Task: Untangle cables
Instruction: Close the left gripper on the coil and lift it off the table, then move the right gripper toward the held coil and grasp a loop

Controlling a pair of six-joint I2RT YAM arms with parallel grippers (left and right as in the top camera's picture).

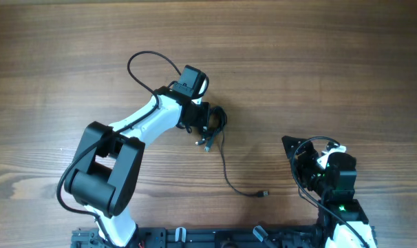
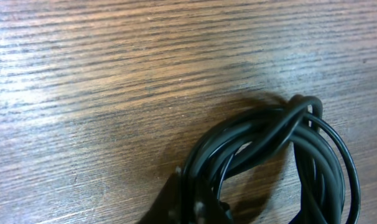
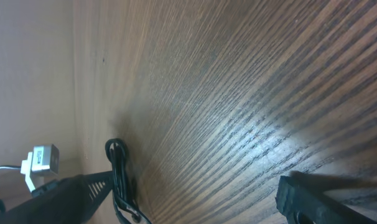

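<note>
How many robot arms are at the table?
2. The left arm reaches the coiled cables at centre; the right arm sits near the front right. None seems hidden.

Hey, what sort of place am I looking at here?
Likely a robotics lab workbench: a wooden table, a left arm and a right arm based at its near edge, and a coil of thin black cables.
</note>
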